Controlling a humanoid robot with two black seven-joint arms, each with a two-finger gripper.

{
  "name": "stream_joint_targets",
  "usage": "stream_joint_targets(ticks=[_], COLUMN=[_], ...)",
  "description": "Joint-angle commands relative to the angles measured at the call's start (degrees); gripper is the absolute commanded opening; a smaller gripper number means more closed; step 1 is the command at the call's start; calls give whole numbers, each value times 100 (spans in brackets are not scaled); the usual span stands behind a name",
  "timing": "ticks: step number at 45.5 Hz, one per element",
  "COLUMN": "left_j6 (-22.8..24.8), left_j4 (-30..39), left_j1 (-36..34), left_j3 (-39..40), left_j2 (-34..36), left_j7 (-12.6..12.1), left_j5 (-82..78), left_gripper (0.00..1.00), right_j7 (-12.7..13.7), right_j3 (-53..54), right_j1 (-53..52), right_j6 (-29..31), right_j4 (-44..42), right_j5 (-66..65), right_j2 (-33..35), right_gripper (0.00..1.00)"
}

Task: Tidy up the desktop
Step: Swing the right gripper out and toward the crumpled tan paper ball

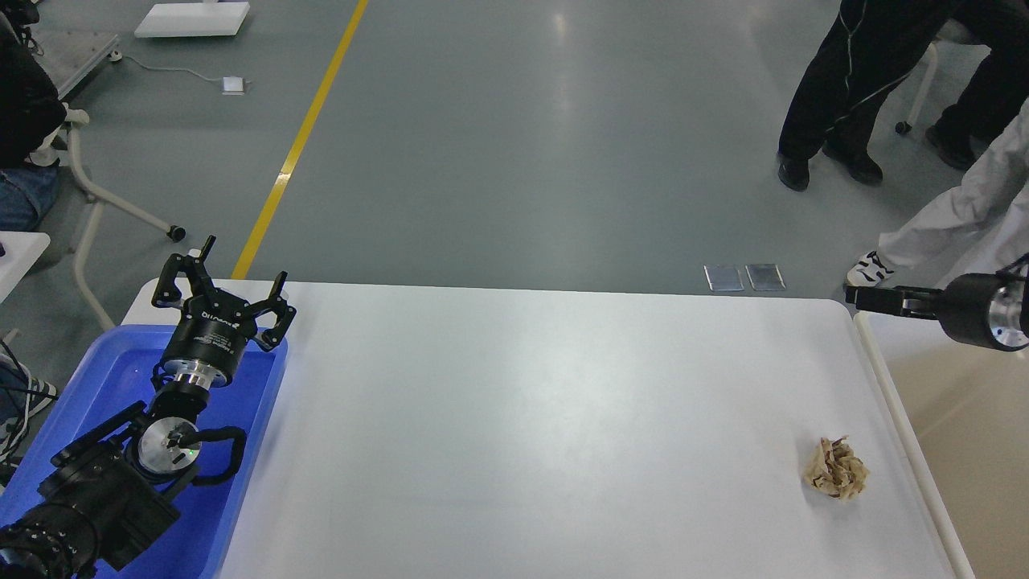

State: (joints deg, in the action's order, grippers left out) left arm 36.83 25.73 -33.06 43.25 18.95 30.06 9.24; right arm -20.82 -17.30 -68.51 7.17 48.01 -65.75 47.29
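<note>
The desktop [547,418] is a wide white tabletop with rounded corners. A crumpled tan paper ball [836,479] lies on it near the right edge. My left gripper [221,272] is open and empty, held above the far end of the blue tray [112,378] at the table's left. My right gripper [862,297] comes in from the right edge and points left over the table's far right corner, well beyond the paper ball. It is seen side-on as one dark bar, so its fingers cannot be told apart.
An off-white bin [908,434] with a raised rim stands against the table's right edge. Two people [852,88] stand on the grey floor beyond the far right corner. A chair base [104,201] stands at the far left.
</note>
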Motion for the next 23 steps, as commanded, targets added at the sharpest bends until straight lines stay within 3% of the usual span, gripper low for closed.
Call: stream_joint_targets(ticks=[1,6,23], left_j6=[0,0,0], left_j4=[2,2,2], left_j1=[1,1,1], left_j3=[0,0,0], left_j2=[4,4,-5], left_j7=[0,0,0], left_j5=[-1,-1,-1], left_gripper=[100,100,100], right_j7=[-54,-63,-71], right_j3=[-801,-1153,-1232], right_j1=[-426,-408,-101], right_j6=[152,276,-348], right_j4=[209,244,262], right_j5=[2142,2314,-1281], right_j2=[-36,-45,-36], right_gripper=[100,100,100])
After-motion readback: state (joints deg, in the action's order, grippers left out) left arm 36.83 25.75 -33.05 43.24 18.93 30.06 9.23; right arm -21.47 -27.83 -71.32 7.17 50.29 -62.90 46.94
